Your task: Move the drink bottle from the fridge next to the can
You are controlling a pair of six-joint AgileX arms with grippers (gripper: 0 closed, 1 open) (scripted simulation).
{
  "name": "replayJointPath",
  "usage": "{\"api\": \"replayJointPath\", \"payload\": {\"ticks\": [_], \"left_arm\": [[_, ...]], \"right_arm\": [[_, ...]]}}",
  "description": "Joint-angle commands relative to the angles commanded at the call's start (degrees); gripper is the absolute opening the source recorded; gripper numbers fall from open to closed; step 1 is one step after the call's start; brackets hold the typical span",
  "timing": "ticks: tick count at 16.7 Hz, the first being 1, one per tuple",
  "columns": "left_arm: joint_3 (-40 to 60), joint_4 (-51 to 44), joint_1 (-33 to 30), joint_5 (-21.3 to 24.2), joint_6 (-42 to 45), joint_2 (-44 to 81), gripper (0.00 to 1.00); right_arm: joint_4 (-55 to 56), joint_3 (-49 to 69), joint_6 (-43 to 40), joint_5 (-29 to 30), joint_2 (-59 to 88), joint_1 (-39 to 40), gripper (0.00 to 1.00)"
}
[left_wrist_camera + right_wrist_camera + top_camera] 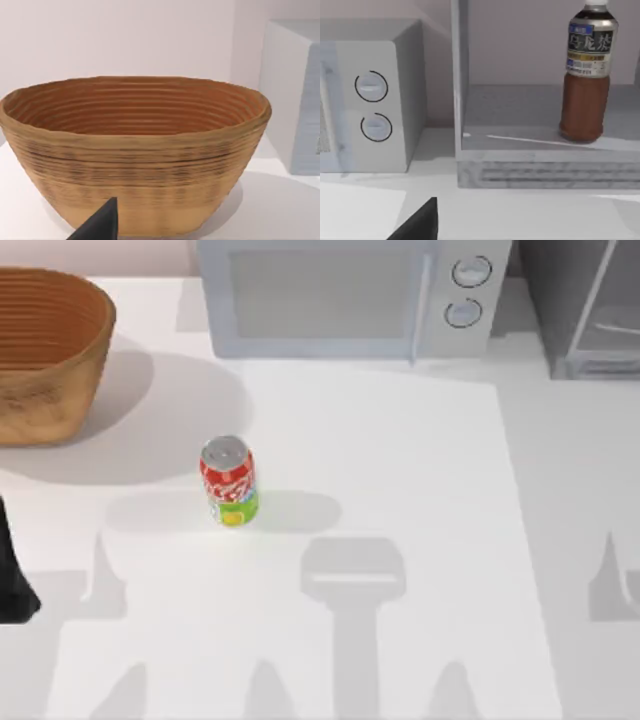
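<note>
One drink bottle [585, 75] upright inside fridge [545, 172]; can [229, 481] on table [400, 490].

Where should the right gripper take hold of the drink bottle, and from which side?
Probably round the drink bottle at its straight lower body, below the label, coming level through the fridge open front: it stands upright on the shelf, with the frame post on one side.

A rendered kitchen scene. A white-grey boxy microwave with two round knobs [345, 295] stands at the back of a plain white tabletop [400, 490]. Just beside the microwave stands a grey metal fridge [590, 310]; a woven brown wicker basket [45, 350] sits well apart.
</note>
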State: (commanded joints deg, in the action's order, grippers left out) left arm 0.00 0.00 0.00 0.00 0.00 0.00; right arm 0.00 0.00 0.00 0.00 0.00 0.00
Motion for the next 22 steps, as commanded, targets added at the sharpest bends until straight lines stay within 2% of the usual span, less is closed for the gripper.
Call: {"api": "replayJointPath", "payload": {"ticks": [5, 9, 22], "left_arm": [[0.0, 0.0, 0.0, 0.0, 0.0, 0.0, 1.0], [0.0, 0.0, 0.0, 0.0, 0.0, 0.0, 1.0], [0.0, 0.0, 0.0, 0.0, 0.0, 0.0, 1.0]], "right_arm": [[3.0, 2.6, -0.1, -0.4, 3.6, -0.8, 1.0], [12.1, 10.6, -0.1, -2.2, 16.9, -2.9, 1.0], [51.5, 44.7, 0.5, -10.7, 98.3, -12.0, 1.0]]}}
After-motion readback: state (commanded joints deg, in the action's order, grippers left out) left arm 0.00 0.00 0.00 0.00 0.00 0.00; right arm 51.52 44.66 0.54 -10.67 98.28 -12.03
